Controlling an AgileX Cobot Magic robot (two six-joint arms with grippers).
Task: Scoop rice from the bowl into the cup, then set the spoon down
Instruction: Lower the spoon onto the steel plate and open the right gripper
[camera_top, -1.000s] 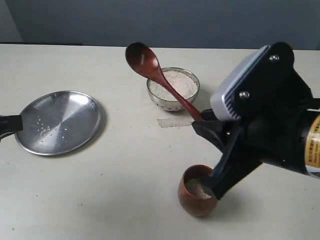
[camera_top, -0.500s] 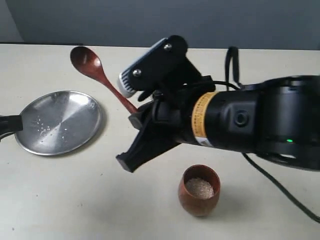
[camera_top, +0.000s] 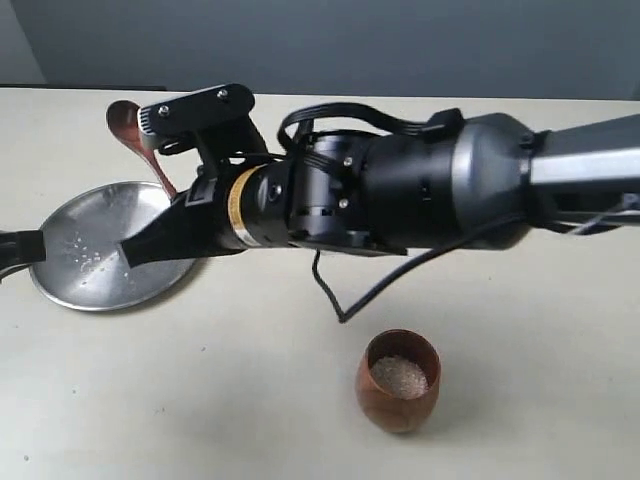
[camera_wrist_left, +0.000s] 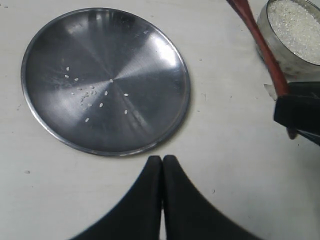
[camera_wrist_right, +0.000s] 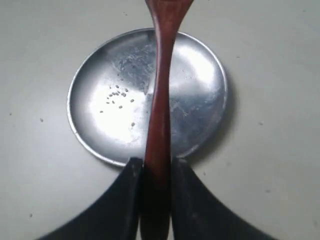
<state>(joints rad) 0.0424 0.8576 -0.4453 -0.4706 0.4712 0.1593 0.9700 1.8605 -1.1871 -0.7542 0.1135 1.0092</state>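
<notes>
My right gripper (camera_wrist_right: 157, 167) is shut on the handle of the wooden spoon (camera_wrist_right: 160, 100) and holds it above the steel plate (camera_wrist_right: 200, 90). In the exterior view the right arm reaches across to the left, with the spoon (camera_top: 125, 125) sticking out beyond the plate's far edge. The wooden cup (camera_top: 398, 410) stands near the front with rice (camera_top: 398, 375) inside. The arm hides the steel bowl there. The left wrist view shows the bowl (camera_wrist_left: 300, 67) heaped with rice (camera_wrist_left: 300, 25). My left gripper (camera_wrist_left: 162, 159) is shut on nothing, just off the plate's rim.
The wide steel plate (camera_top: 100, 250) lies on the pale table at the left, with a few stray grains on it. The left gripper (camera_top: 15, 250) sits at the plate's left edge. The right arm's bulk spans the middle of the table.
The right arm has swung left with the spoon, from over the cup to over the plate. The cup now stands uncovered and the bowl is hidden behind the arm.
</notes>
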